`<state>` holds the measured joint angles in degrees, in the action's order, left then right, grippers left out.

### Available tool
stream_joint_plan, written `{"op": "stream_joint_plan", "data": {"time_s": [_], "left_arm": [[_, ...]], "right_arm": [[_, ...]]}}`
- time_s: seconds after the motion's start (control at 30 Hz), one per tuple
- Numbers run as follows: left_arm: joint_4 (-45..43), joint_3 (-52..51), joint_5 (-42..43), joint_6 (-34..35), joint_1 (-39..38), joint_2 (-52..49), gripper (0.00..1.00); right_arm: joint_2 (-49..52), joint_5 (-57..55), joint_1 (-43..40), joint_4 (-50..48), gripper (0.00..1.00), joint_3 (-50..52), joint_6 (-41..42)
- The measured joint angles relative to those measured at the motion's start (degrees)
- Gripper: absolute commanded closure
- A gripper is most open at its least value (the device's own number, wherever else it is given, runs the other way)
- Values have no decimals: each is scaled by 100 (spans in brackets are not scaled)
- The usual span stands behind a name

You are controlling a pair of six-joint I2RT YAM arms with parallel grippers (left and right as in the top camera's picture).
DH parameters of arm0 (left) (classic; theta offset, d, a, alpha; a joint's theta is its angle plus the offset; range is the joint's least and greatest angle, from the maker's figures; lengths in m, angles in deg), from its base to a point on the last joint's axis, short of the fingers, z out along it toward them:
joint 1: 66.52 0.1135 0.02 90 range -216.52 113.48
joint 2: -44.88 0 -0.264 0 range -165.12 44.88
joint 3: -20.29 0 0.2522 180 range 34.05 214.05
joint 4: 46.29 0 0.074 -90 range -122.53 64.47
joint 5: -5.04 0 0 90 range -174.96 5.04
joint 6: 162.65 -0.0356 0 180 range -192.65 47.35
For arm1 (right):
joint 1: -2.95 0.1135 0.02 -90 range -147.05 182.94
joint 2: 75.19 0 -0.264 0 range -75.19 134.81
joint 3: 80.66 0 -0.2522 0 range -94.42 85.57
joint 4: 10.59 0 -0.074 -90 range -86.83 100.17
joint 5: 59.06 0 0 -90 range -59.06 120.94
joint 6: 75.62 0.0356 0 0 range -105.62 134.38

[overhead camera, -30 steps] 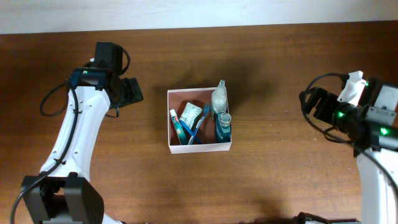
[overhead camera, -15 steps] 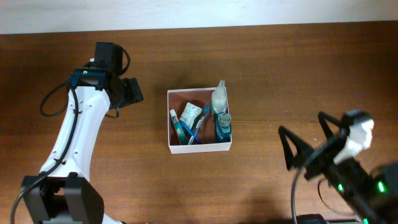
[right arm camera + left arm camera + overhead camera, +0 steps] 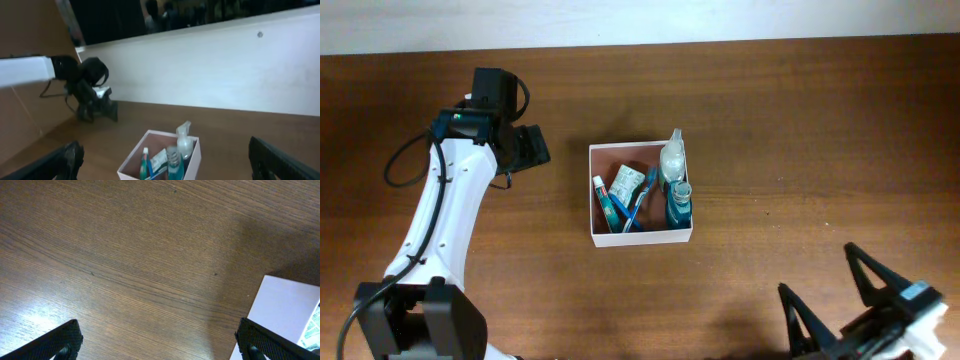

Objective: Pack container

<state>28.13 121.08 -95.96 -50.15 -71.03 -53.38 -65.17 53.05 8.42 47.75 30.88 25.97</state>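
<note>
The container, a square white-walled box with a reddish-brown floor, stands mid-table. In it are a clear spray bottle, a blue bottle, a toothpaste tube, a blue toothbrush and a sachet. It also shows in the right wrist view and as a white corner in the left wrist view. My left gripper is open and empty over bare wood left of the box. My right gripper is open and empty, raised at the front right, facing the box.
The brown wooden table ends at a white wall behind. The left arm reaches in from the front left. In the right wrist view the left arm shows beyond the box.
My right arm has pulled back from the right side toward the front right edge and lifted. The left arm and the box contents have not moved.
</note>
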Motion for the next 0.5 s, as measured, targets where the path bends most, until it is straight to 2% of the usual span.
{"op": "stream_joint_plan", "data": {"time_s": [0.13, 0.5], "left_arm": [[-2, 0, 0, 0, 0, 0, 1], [-2, 0, 2, 0, 0, 0, 1]], "right_arm": [[-354, -2, 0, -227, 2, 1012, -2], [-892, -7, 0, -3029, 1, 3239, -66]]}}
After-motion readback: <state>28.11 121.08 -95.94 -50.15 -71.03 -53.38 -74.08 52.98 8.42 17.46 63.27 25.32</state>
